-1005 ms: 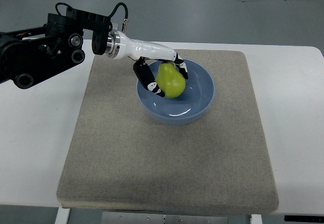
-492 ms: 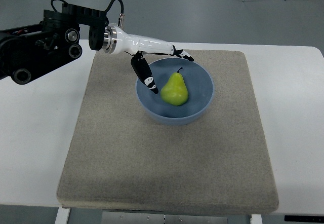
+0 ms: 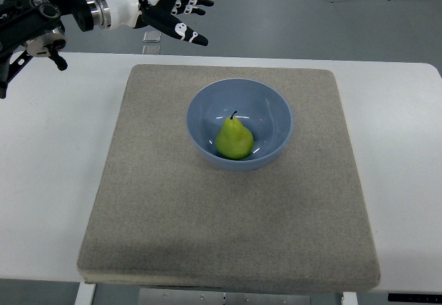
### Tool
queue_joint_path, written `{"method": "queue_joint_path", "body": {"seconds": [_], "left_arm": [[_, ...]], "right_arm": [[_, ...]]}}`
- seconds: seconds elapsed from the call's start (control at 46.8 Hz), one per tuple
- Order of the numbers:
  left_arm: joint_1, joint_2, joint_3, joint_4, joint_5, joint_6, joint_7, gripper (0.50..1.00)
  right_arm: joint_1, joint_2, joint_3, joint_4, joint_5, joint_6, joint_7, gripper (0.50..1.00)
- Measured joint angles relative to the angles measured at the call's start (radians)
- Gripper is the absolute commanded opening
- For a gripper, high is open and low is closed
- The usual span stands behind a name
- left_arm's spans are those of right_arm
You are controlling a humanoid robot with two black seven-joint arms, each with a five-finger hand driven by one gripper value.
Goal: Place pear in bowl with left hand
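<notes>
Green pear [image 3: 233, 139] in blue bowl [image 3: 273, 108]

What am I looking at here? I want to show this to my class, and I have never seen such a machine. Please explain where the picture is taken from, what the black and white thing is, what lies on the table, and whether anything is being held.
This is one picture, taken by a camera on a humanoid robot that looks steeply down at its own work area. The black arm coming in from the left edge ends in a white and black left hand with fingers, much like a person's. Its fingers are spread and it holds nothing; it is up near the far edge of the table, away from the bowl. The right arm is not in the picture.

On the white table lies a grey-brown mat. On the mat stands a blue bowl, and inside it rests a green pear, stem pointing away from the camera. So the pear is already in the bowl.
</notes>
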Motion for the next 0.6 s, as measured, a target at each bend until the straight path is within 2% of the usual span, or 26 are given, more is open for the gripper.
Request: {"method": "queue_joint_path", "body": {"seconds": [0.128,0.342,0.599], "left_arm": [[0.039,0.009,-0.07,0.081,-0.123,-0.009,0.0,0.994],[0.22,0.004,-0.209,0.175,-0.486,-0.079,0.002,0.994],[0.286,0.0,-0.227,0.218,-0.557,-0.106,0.006,0.994]], "right_arm": [[0.0,0.0,0.0,0.0,0.0,0.0,0.0,0.924],[0.0,0.0,0.0,0.0,0.0,0.0,0.001,0.924],[0.0,0.0,0.0,0.0,0.0,0.0,0.0,0.926]]}}
